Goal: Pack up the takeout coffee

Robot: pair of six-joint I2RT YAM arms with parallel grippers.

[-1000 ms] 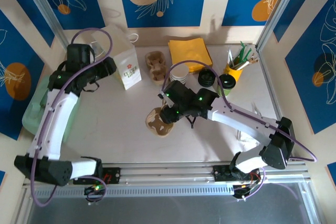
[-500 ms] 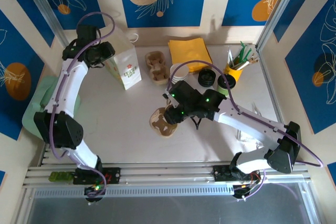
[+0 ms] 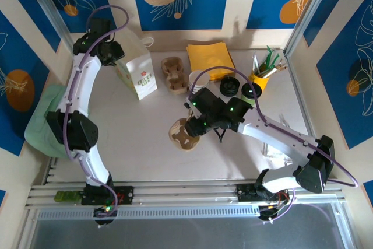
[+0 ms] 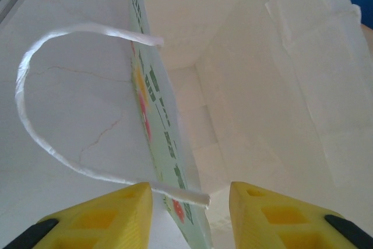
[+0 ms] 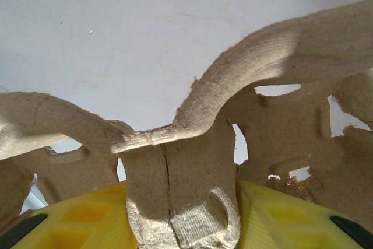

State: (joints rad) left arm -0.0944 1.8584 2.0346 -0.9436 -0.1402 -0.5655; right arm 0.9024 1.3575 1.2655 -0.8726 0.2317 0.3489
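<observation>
Top external showed the left gripper (image 3: 114,52) at the rim of a white paper bag (image 3: 141,74) standing far left on the pale table (image 3: 128,138). In the left wrist view its yellow fingers (image 4: 99,217) were spread astride the bag's thin printed front wall, a gap on either side, with a twisted paper handle (image 4: 21,86) looping beside them. The right gripper (image 3: 196,125) pinched a rib of a rough, moulded pulp carrier (image 3: 182,137) mid-table; the right wrist view showed the fibrous rib squeezed between the fingers. The coffee (image 3: 252,91), probably the black-lidded cup, sat well apart at the far right, beside a yellow pot (image 3: 262,77), black lids (image 3: 230,86) and stacked cups (image 3: 198,79).
</observation>
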